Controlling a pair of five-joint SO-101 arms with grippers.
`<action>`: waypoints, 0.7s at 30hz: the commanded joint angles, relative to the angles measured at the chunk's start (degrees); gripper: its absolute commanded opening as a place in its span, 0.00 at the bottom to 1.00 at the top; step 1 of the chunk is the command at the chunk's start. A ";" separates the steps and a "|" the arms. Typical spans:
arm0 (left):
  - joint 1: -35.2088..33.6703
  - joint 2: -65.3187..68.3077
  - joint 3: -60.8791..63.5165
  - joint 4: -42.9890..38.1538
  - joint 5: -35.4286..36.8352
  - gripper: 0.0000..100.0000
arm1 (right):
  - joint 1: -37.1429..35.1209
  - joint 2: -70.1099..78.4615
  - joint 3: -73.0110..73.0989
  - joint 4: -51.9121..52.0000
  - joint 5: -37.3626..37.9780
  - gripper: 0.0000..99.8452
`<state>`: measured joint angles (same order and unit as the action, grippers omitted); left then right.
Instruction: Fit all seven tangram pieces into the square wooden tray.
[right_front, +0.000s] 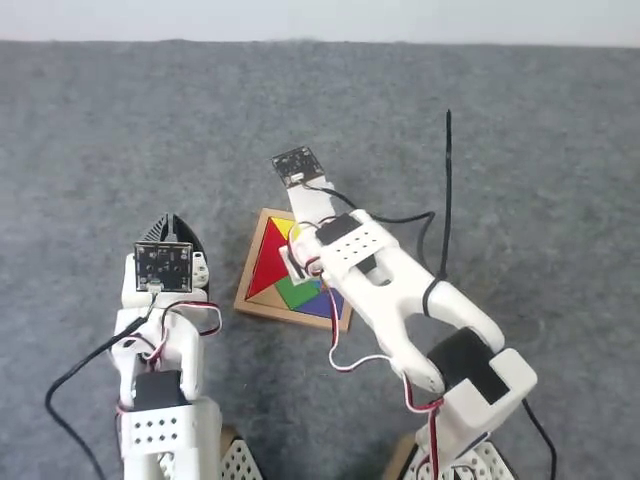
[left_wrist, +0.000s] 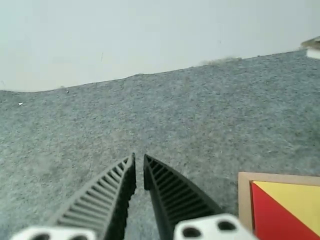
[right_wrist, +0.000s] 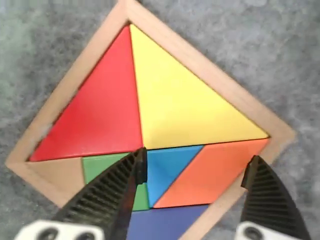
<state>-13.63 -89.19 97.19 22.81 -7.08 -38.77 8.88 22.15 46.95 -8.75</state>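
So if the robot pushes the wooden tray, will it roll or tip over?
Probably neither: the wooden tray looks flat and low, so it should just slide. The grey carpet may drag on it. It looks stiff, unlikely to bend.

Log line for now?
tray: six coloured pieces in | right tool: open, above tray | left tool: shut, over carpet

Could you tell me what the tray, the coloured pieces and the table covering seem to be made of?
Tray: apparently bare pale wood, matte, faint grain on its rim.
Yellow triangle and red triangle: smooth, evenly coloured faces, probably painted wood.
Table covering: grey felt or carpet, judging by fuzzy fibres.
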 joint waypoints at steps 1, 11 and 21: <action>0.18 -1.14 -0.40 0.09 -0.79 0.04 | 1.36 -3.12 -0.62 0.92 2.90 0.31; 0.18 -1.14 -0.40 0.09 -0.79 0.04 | 5.49 -18.07 4.84 0.84 2.73 0.06; 0.53 -1.14 -0.40 0.35 -0.53 0.03 | 14.46 -51.47 30.15 -0.92 8.70 0.01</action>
<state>-13.63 -89.19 97.19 22.81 -7.16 -25.85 -29.01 44.75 47.03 -3.65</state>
